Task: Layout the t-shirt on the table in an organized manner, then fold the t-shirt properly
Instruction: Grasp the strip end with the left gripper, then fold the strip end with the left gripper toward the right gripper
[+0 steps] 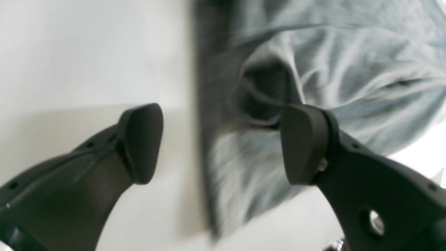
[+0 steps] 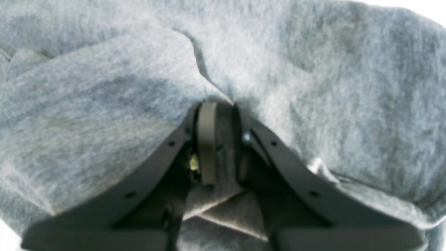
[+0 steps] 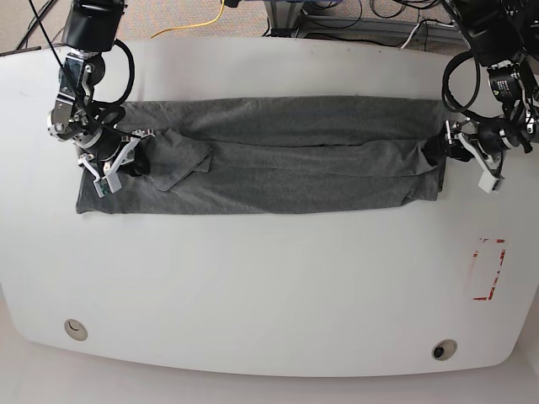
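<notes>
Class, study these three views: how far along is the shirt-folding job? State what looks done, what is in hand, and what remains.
Done: the heather-grey cotton t-shirt lies stretched into a long band on the glossy white table, its long sides folded inward. In hand: the right gripper is shut on cloth at one end; the left gripper is open at the other end. Left: probably folding the band crosswise into a compact stack.

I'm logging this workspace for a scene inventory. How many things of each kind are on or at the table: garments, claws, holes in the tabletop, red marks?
Grey t-shirt: 1
Claws: 2, left claw and right claw
Round holes in the table: 2, and
Red dashed mark: 1
Total: 6
</notes>
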